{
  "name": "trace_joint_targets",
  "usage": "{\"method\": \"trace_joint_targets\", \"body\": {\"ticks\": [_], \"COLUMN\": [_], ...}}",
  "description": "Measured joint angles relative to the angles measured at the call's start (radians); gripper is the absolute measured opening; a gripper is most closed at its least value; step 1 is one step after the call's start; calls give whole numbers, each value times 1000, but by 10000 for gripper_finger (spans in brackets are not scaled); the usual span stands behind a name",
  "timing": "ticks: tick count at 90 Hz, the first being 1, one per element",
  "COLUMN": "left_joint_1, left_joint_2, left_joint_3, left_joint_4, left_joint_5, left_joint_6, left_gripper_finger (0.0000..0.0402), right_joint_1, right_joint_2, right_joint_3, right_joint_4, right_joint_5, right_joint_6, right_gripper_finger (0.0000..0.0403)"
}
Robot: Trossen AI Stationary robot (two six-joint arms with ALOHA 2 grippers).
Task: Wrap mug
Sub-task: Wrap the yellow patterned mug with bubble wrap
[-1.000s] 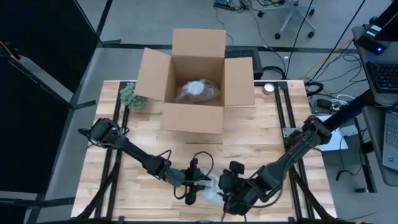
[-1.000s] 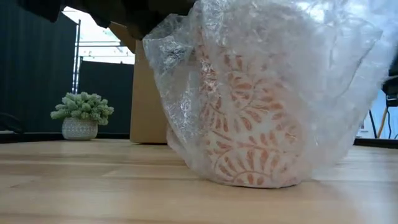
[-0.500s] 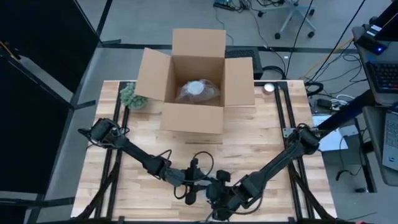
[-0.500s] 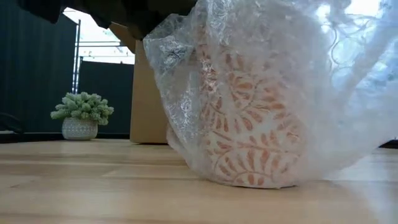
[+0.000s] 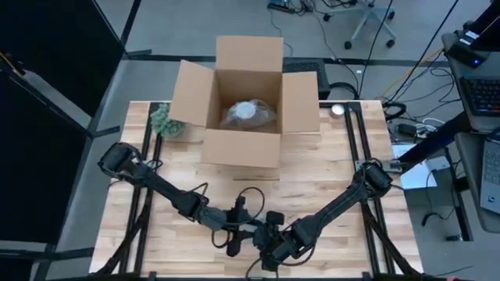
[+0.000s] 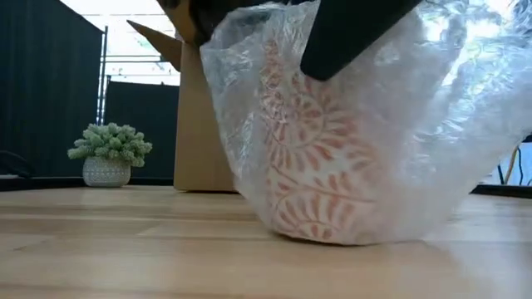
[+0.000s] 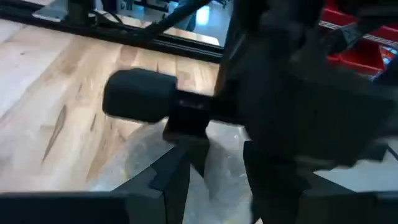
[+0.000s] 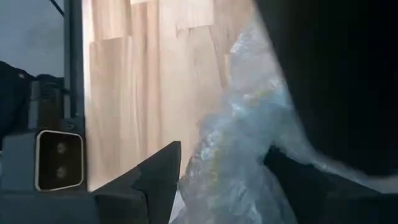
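A mug (image 6: 320,166) with an orange fern pattern stands on the wooden table near its front edge, inside clear bubble wrap (image 6: 440,124). In the high view both grippers cover it. My left gripper (image 5: 234,238) is at the mug's left and my right gripper (image 5: 269,248) is over it, each shut on the wrap. In the low view dark gripper parts (image 6: 349,33) show above the mug. My left gripper has bubble wrap (image 7: 214,168) between its two fingers, at the bundle's left side; one layer or several, I cannot tell. The right arm's body stands close in front of it. My right gripper pinches a gathered bunch of bubble wrap (image 8: 230,149) between its fingers, coming from above the mug. The wrap runs down from the fingers over the mug's top and right side.
An open cardboard box (image 5: 242,94) stands at the table's far middle with a wrapped item (image 5: 248,113) inside. A small potted plant (image 5: 164,121) sits at its left. Bare wood lies between the box and the grippers.
My right gripper has gone toward the table's left edge, over the mug, taking the bubble wrap with it. The wrap's right-hand flap, raised a second ago, still rises at the mug's right side. The bundle has shifted a little toward the left.
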Motion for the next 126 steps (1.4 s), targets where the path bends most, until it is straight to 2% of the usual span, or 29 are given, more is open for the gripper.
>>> {"method": "trace_joint_targets", "body": {"ticks": [16,47,66,96,103,119,126], "left_joint_1": [6,33,32,31,31,30,30], "left_joint_2": [6,156,168,169,169,171,171], "left_joint_3": [0,8,10,7,7,5,5], "left_joint_4": [1,51,46,55,58,75,75], "left_joint_5": [-38,-56,-43,-41,-39,-35,-35], "left_joint_6": [9,-44,-43,-41,-41,-42,-42], "left_gripper_finger": [139,138,138,138,138,138,138], "right_joint_1": [0,2,6,35,36,20,-6], "right_joint_2": [5,0,-66,-206,-240,-261,-245], "right_joint_3": [-2,-3,-10,-7,-3,-4,-4], "right_joint_4": [-1,-1,-21,-172,-230,-425,-436], "right_joint_5": [-1,-16,-46,-20,27,233,250], "right_joint_6": [1,-29,-14,-5,22,111,131], "right_gripper_finger": [199,199,199,199,199,199,199]}}
